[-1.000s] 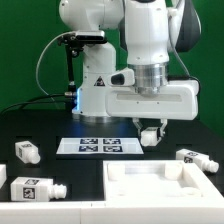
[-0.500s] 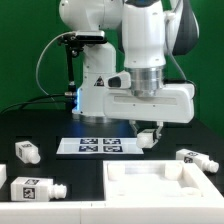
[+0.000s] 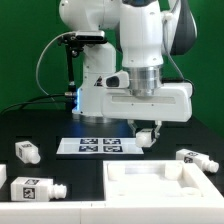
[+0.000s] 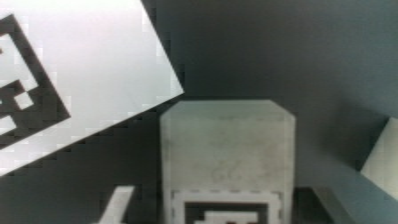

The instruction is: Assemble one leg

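White leg [image 4: 226, 150] sits pinched in my end effector [image 3: 147, 134]; I fear a slack grip tilts it, missing the slab [image 3: 120, 172] at six o'clock.

Rounded white arm [image 3: 140, 35] with dark grey patch [image 3: 183, 25], ribbed silver wrist ring [image 3: 146, 78], boxy white pincer [image 3: 148, 129] and black cable [image 3: 40, 62].

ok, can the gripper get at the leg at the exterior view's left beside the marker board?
Probably not yet: the free leg lies in the open, but the gripper seems shut on another leg.
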Motion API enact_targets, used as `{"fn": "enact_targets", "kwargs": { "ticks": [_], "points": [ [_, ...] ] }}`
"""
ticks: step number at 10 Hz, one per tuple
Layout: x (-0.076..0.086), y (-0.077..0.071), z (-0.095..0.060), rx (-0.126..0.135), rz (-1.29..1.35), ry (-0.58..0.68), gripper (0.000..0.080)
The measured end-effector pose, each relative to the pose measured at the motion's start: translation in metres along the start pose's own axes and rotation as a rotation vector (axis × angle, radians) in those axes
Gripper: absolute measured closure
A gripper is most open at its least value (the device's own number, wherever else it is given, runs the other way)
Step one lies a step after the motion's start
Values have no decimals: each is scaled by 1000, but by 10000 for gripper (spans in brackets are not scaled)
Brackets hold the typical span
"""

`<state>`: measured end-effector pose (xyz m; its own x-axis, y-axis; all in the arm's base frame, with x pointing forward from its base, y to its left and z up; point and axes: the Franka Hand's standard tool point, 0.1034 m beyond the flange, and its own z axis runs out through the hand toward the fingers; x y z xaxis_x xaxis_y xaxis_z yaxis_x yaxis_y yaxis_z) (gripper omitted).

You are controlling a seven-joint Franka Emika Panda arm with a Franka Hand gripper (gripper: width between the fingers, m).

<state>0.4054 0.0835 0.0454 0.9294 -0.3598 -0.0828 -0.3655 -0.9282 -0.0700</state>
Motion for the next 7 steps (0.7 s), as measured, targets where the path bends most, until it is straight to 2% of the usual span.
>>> {"fn": "enact_targets", "kwargs": {
  "ticks": [3,4,7],
  "points": [
    [9,12,-3,-2,-557,15,515],
    [6,12,-1,-7,-696,21,515],
    [5,15,1,-17,-904,16,515]
  ]
}}
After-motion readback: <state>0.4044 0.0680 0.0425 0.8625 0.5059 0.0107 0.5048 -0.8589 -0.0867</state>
